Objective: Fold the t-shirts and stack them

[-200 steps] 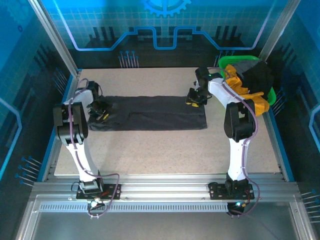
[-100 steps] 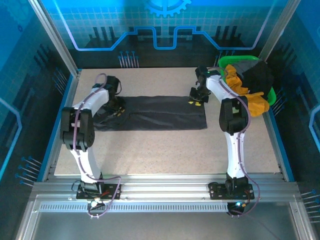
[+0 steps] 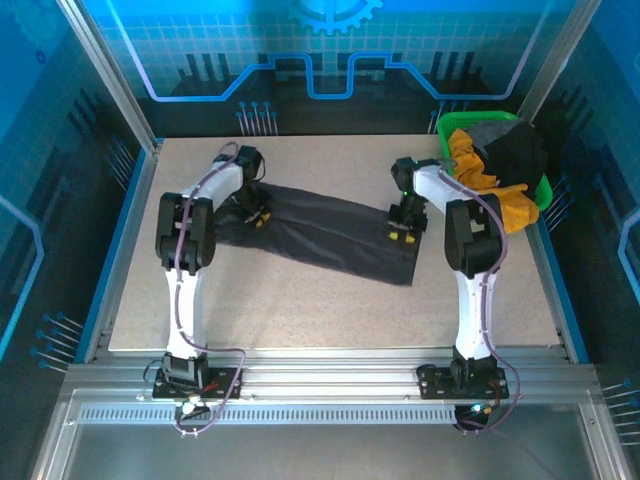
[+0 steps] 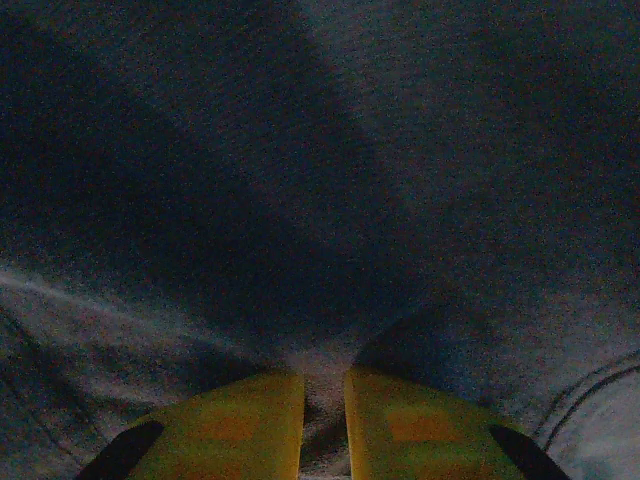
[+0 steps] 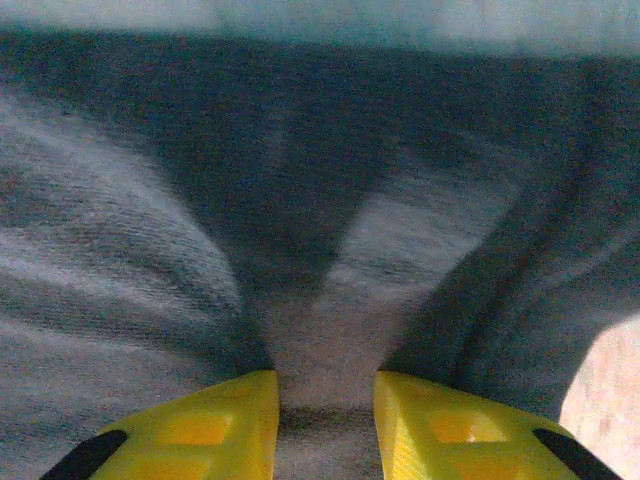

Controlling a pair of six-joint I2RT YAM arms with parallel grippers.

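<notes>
**Q:** Item one, left gripper (image 3: 258,216)?
**A:** Fingers nearly closed, pinching a fold of the charcoal t-shirt (image 3: 330,235), which stretches from it to the right gripper (image 3: 402,233).
**Q:** Item two, that one?
**A:** Nipping the shirt's other end. Just behind it is the green basket (image 3: 452,122), holding the mustard t-shirt (image 3: 515,208) and the black t-shirt (image 3: 515,150).

the table (image 3: 300,310) has a pale beige speckled top with blue rims along its left and right edges. a dark charcoal t-shirt (image 3: 330,235) lies on it as a long band, spread over the middle of the table. the band slants: its left end sits nearer the far edge, with some bunched cloth toward the left edge, and its right end reaches down toward the middle of the right side. a green plastic basket (image 3: 462,119) stands at the far right corner. the near edge is bare.
</notes>
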